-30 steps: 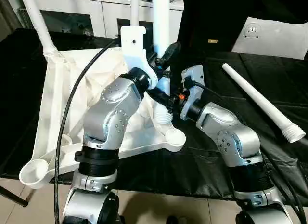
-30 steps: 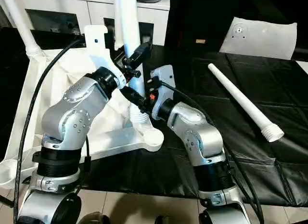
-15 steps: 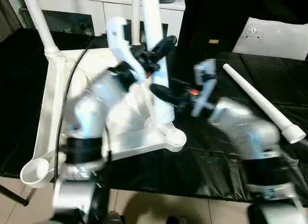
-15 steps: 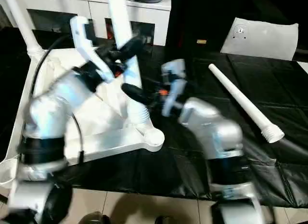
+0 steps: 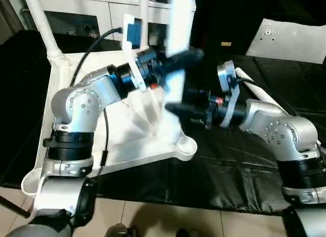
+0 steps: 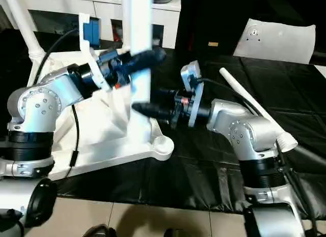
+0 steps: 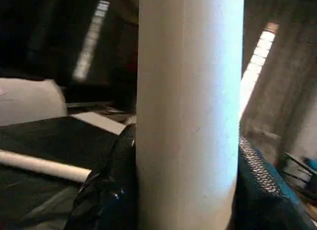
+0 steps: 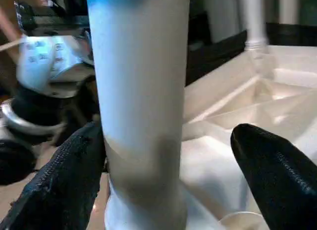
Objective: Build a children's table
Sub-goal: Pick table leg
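Since the earlier frame the right gripper [image 8: 163, 156] has spread wide around the upright leg [image 6: 138, 69] at the tabletop [image 5: 58, 94]'s near-right corner socket, leaving only the left gripper [image 7: 183, 190] clamping it, so the leg could tilt and cross-thread.

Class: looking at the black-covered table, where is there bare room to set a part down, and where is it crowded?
Bare black cloth lies in front, between the tabletop and the right arm. Crowded: the near corner socket, where both pincers flank the upright leg.
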`<state>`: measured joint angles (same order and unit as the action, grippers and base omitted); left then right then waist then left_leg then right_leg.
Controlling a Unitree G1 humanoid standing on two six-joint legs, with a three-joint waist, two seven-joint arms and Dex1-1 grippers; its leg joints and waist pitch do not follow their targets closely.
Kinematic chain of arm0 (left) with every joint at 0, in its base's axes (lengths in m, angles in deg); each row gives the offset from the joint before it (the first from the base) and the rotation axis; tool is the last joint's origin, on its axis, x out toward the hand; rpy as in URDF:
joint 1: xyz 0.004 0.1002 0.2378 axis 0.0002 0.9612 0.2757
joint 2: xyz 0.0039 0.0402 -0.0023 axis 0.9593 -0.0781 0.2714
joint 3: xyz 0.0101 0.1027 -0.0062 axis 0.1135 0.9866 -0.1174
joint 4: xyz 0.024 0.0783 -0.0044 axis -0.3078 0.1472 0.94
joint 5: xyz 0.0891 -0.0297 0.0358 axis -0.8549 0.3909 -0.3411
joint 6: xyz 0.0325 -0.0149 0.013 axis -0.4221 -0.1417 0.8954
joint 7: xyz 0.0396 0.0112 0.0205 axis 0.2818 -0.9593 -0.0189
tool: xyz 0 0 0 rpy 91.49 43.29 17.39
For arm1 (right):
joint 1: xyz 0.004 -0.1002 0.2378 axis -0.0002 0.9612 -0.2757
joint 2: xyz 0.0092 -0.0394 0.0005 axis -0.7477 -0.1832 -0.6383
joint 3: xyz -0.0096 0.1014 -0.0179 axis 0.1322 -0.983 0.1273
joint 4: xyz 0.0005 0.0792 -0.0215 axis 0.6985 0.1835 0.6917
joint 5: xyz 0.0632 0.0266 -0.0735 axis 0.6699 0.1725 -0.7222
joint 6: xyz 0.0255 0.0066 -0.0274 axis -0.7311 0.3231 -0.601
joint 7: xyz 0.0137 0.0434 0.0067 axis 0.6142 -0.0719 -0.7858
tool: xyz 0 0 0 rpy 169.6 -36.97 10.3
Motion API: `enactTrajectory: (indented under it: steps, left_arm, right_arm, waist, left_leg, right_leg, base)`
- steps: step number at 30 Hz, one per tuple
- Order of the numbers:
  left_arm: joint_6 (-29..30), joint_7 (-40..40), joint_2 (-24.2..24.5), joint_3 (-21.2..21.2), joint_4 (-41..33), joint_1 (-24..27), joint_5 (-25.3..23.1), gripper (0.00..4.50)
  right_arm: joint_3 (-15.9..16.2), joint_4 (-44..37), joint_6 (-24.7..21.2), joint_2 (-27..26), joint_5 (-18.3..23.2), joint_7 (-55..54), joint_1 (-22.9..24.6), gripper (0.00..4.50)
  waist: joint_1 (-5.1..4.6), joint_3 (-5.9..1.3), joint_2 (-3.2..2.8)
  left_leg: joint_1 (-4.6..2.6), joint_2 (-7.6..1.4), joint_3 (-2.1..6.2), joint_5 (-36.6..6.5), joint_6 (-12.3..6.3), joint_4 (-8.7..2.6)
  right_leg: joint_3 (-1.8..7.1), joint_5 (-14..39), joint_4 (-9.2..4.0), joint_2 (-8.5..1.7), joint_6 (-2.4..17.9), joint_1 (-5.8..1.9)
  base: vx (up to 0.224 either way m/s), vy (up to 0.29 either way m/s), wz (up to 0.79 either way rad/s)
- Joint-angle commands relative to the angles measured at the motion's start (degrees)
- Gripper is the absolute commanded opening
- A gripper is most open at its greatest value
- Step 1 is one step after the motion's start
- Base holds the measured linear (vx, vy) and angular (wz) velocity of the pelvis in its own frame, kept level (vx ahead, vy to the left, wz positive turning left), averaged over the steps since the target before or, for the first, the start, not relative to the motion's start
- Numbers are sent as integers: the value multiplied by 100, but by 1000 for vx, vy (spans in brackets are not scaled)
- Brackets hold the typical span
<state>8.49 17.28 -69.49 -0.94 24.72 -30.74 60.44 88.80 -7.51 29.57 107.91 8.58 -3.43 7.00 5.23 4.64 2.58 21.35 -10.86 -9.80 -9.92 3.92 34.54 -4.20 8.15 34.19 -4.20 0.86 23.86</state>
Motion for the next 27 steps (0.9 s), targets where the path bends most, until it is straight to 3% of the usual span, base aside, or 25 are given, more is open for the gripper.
enactTrajectory:
  steps: [1, 8, 9, 12, 13, 27]
  left_arm:
    - [-92, -234, 5, 116, -18, -179, 75, 183]
    - [-262, -589, -44, 304, 155, -252, 1, 183]
    - [-288, -646, -40, 333, 164, -253, -21, 183]
    - [-324, -768, -27, 407, 156, -244, -48, 183]
    - [-310, -806, -18, 435, 149, -249, -50, 183]
    - [-354, -1020, -27, 624, 127, -263, -70, 183]
  right_arm:
    - [69, -96, -75, 108, 129, 234, -74, 420]
    - [333, -101, 53, 254, 23, 752, -90, 434]
    - [360, -85, 62, 266, 16, 797, -97, 406]
    - [496, -70, 142, 310, -64, 956, -84, 379]
    - [530, -54, 157, 306, -86, 987, -81, 379]
    - [631, 35, 311, 216, -159, 1131, -89, 238]
  waist:
    - [17, -516, 34]
    - [21, -507, 70]
    - [15, -507, 72]
    - [19, -510, 64]
    - [19, -518, 89]
    - [18, -514, 82]
  left_leg:
    - [-55, -166, 9, -816, -98, -349]
    - [-54, -160, 12, -888, -74, -342]
    - [-52, -162, 14, -885, -67, -344]
    - [-56, -174, 19, -854, -64, -348]
    - [-52, -171, 14, -828, -71, -340]
    - [-49, -169, 16, -844, -66, -341]
  right_leg:
    - [235, 1884, -372, -353, 851, -367]
    - [221, 2282, -416, -365, 714, -366]
    - [222, 2307, -415, -363, 695, -365]
    - [225, 2242, -405, -364, 706, -359]
    - [228, 2190, -394, -365, 722, -364]
    - [222, 2174, -390, -360, 776, -365]
  base:
    - [0, 0, 0]
    - [0, 0, 0]
    - [0, 0, 0]
    - [0, 0, 0]
    - [0, 0, 0]
    - [0, 0, 0]
